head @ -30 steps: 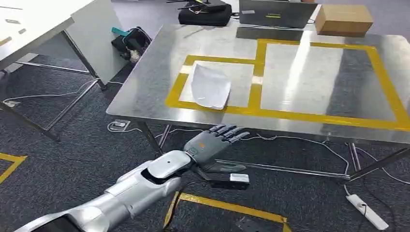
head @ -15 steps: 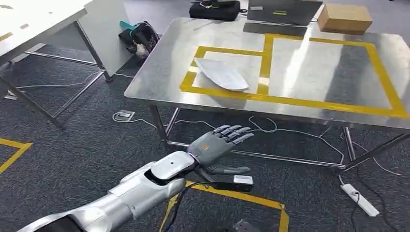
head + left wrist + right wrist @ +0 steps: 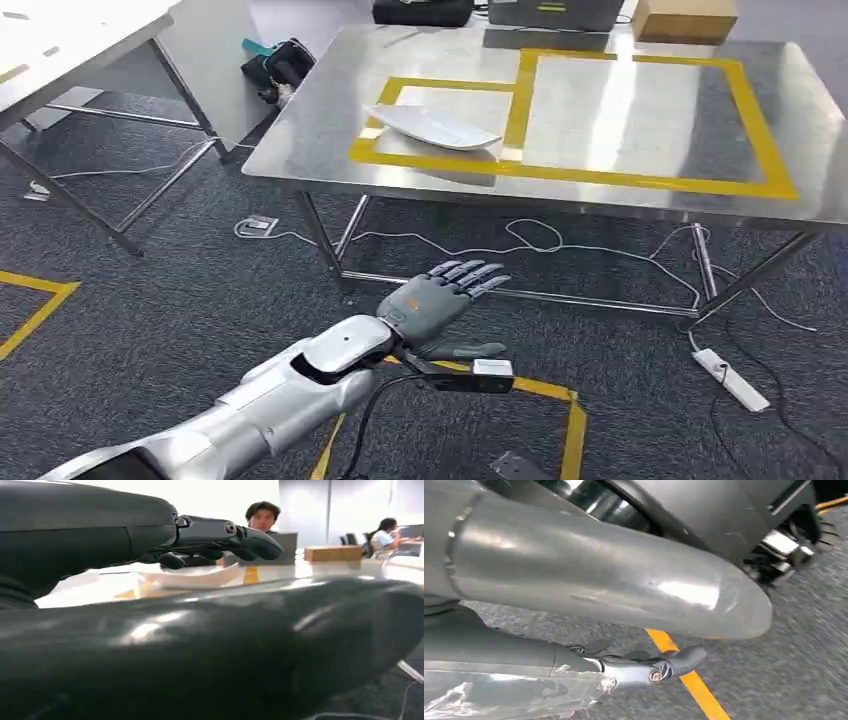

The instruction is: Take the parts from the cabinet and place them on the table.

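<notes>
From the head camera, your left hand (image 3: 440, 305) reaches forward at about 6 o'clock, fingers spread and holding nothing, over dark carpet short of the steel table (image 3: 640, 120). The white part (image 3: 432, 127) lies on that table at 12 o'clock, inside the smaller yellow-taped square. The left wrist camera adds what the head view lacks: a person (image 3: 262, 516) behind the table. The right wrist camera shows your right hand (image 3: 574, 630) above carpet and a yellow floor stripe (image 3: 689, 680), clear plastic wrap at its fingers; I cannot tell whether it grips.
</notes>
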### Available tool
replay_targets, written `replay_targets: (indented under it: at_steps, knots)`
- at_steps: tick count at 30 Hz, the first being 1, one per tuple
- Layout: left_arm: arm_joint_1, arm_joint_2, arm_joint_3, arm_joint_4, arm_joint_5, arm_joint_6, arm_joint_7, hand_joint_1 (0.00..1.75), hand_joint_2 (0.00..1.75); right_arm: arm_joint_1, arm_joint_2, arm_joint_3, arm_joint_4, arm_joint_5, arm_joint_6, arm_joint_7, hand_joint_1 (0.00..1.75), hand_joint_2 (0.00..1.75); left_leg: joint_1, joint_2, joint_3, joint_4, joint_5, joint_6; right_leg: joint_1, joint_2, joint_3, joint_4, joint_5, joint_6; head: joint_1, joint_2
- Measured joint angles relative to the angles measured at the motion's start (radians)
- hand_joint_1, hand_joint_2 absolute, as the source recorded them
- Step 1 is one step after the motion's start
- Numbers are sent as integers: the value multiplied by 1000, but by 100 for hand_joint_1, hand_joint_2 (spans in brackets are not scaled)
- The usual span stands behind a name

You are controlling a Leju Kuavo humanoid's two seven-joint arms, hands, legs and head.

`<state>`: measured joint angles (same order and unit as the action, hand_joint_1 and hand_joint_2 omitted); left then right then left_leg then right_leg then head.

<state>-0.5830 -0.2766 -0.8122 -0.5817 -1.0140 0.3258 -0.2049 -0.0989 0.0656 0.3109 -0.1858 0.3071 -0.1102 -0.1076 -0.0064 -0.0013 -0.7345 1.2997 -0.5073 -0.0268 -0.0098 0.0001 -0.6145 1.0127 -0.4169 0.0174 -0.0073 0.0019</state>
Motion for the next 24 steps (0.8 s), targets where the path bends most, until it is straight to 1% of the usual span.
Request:
replay_targets:
  at_steps: [1,2,3,4,5,6,7,8,9,10,11,12,13,14,15,16,17,18,19,20,21,22,23,24]
  knots:
    - [1,0,0,0,2,-1,1,0,0,0,0,0,0,0,0,0,0,0,0,0,36,-36,35,3,0,0,-16,0,12,3,0,0]
    - [2,1,1,0,8,0,5,0,0,0,0,-1,0,0,0,0,0,0,0,0,91,-105,58,7,1,0,-30,0,24,6,0,0]
    - [2,3,3,0,10,0,9,0,0,0,0,-2,0,0,-1,0,0,0,0,0,163,-193,50,11,1,1,-36,1,35,8,0,0]
    - [4,5,7,0,14,3,14,0,0,1,0,-5,0,0,-2,-1,0,0,-3,-1,233,-284,18,16,6,3,-44,4,41,13,1,0]
    - [7,9,13,2,18,6,17,0,0,1,0,-6,0,-2,-4,-2,0,0,-3,-1,247,-325,2,22,4,2,-47,4,51,18,2,0]
    - [15,18,24,8,22,13,22,0,0,2,0,-8,0,-3,-5,-3,0,0,-8,-1,238,-322,10,27,2,3,-48,-3,65,24,3,0]
    - [26,28,30,15,27,19,29,0,0,5,0,-11,0,-5,-6,-3,0,0,-13,-1,235,-322,17,35,-4,3,-48,-10,76,31,1,0]
    - [41,44,39,24,33,25,39,0,0,12,0,-15,0,-7,-7,-4,0,0,-12,2,229,-329,30,45,-4,4,-52,-13,85,39,2,0]
    - [55,56,53,35,44,32,49,0,0,18,0,-18,2,-10,-8,-6,0,0,-9,4,218,-329,43,55,-7,4,-61,-3,60,40,-3,0]
    - [68,67,67,42,53,38,58,0,0,25,0,-20,2,-12,-8,-6,0,0,-9,3,205,-329,53,62,-6,2,-84,33,2,42,3,0]
    - [83,77,82,48,63,46,64,0,0,30,0,-24,2,-14,-8,-7,0,0,-9,2,192,-329,62,67,-6,2,-106,100,-63,45,8,0]
    - [97,91,98,55,79,50,74,0,0,32,0,-26,2,-17,-10,-10,0,0,-10,0,178,-329,70,67,-5,3,-129,181,-110,47,8,0]
    - [118,108,124,66,100,52,86,0,0,34,0,-30,2,-19,-11,-13,0,0,-11,1,165,-329,81,66,-4,3,-146,259,-137,48,8,0]
    - [147,123,151,81,126,54,93,0,0,37,0,-35,3,-23,-13,-18,0,0,-13,6,153,-329,90,64,-4,3,-150,313,-125,48,7,0]
    - [178,142,189,97,157,49,97,0,0,43,0,-41,3,-26,-17,-21,0,0,-14,10,141,-329,99,62,-4,2,-135,322,-87,47,8,0]
    - [205,154,224,114,185,38,107,0,0,48,0,-46,3,-28,-19,-21,0,0,-14,12,130,-328,107,60,-3,2,-103,295,-48,45,6,0]
    - [230,164,260,130,204,32,113,0,0,54,0,-51,3,-29,-21,-22,0,0,-13,12,119,-327,116,57,-3,2,-51,233,-24,43,8,0]
    - [252,172,291,141,210,33,115,0,0,57,0,-53,3,-30,-22,-23,0,0,-13,11,112,-327,124,53,-3,2,19,142,-26,42,7,0]
    - [269,177,314,147,213,33,115,0,0,55,0,-56,3,-31,-23,-23,0,0,-17,10,105,-324,130,48,0,2,89,43,-75,39,8,0]
    - [280,184,335,152,216,34,117,0,0,52,0,-60,3,-31,-26,-24,0,0,-18,9,101,-319,136,43,1,3,125,-19,-99,31,5,0]
    - [286,187,349,159,216,33,119,0,0,52,0,-63,3,-31,-26,-24,0,0,-16,9,101,-319,144,37,2,2,110,-16,-97,26,6,0]
    - [290,188,360,165,215,32,121,0,0,51,0,-65,3,-32,-25,-24,0,0,-12,8,101,-322,148,32,7,3,108,-16,-95,20,7,0]
    - [293,190,371,168,214,30,122,0,0,49,0,-66,3,-32,-25,-24,0,0,-14,8,101,-322,142,32,7,3,109,-19,-95,18,8,0]
    - [294,191,378,172,212,29,124,0,0,51,0,-66,3,-31,-24,-23,0,0,-13,7,99,-324,121,55,7,3,107,-19,-90,20,6,0]
